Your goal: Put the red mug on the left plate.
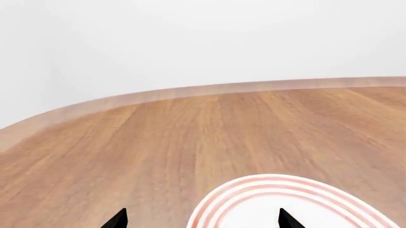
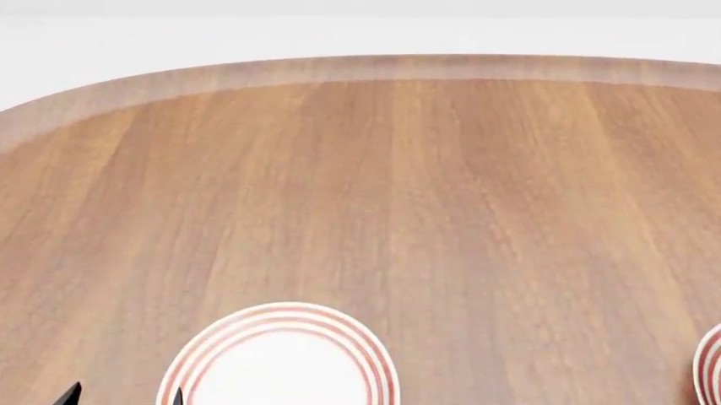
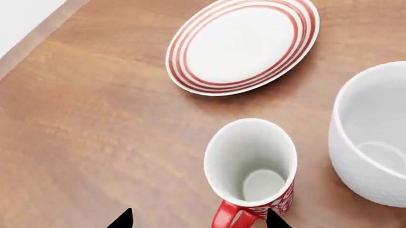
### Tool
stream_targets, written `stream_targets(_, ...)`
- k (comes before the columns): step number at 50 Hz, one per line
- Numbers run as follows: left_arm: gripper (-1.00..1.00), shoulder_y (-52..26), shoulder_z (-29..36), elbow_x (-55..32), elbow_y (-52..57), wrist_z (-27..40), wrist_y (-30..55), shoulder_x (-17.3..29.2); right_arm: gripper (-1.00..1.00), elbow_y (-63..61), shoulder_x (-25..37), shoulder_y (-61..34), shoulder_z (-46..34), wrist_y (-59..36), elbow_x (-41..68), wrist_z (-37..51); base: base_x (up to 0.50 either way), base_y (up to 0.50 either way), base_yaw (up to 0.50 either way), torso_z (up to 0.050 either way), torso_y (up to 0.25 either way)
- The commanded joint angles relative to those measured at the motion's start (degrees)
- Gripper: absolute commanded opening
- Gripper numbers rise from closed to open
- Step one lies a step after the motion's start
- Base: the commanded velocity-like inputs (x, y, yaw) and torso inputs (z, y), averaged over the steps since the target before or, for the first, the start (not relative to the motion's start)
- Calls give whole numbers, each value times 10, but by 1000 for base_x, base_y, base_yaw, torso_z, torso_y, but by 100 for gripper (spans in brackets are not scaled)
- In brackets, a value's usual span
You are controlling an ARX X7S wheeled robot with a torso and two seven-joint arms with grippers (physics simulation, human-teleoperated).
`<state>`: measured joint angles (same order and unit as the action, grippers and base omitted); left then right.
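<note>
The left plate [image 2: 282, 359], white with thin red rings, lies on the wooden table at the near left; it also shows in the left wrist view [image 1: 298, 202]. My left gripper [image 1: 203, 221] is open and empty, with one fingertip over the plate's rim and the other over bare wood. Its tips show in the head view [image 2: 124, 395]. The red mug [image 3: 250, 164] stands upright in the right wrist view, white inside, with its red handle toward my right gripper [image 3: 198, 221]. That gripper is open, and the handle sits between its fingertips.
A larger plain white mug [image 3: 374, 137] stands close beside the red mug. A red-ringed plate [image 3: 244, 45] lies beyond them; I cannot tell which of the two it is. The second plate's rim [image 2: 710, 371] shows at the head view's right edge. The table's curved far edge [image 2: 360, 67] runs across the back.
</note>
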<state>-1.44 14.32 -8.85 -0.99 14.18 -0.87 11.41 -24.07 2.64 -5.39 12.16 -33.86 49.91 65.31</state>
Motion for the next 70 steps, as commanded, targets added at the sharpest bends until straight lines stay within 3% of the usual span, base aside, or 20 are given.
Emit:
stream_targets(1,100,1,4,0,3,4,1,2,100,34,2,-10,-11,34,-1,-3,0,0,0,0,0)
stream_targets(26,100,1,10,-5,4,11,0,7,100,31,25,-1,-40,42,5,1,0,0,0,0,0)
stream_targets(28,100,0,10,-7,4,11,0,8,100,54,3,-13,-26,49,-3,49,0,0,0,0,0)
stream_targets(43,100,-1,13,-11,3,13,-1,10,100,32,-6,-14,-42,71,34,96,0,0,0,0,0)
stream_targets(70,100,-4,19,-15,-1,19,-4,15,100,127,-5,-59,-52,161,48,113,0,0,0,0,0)
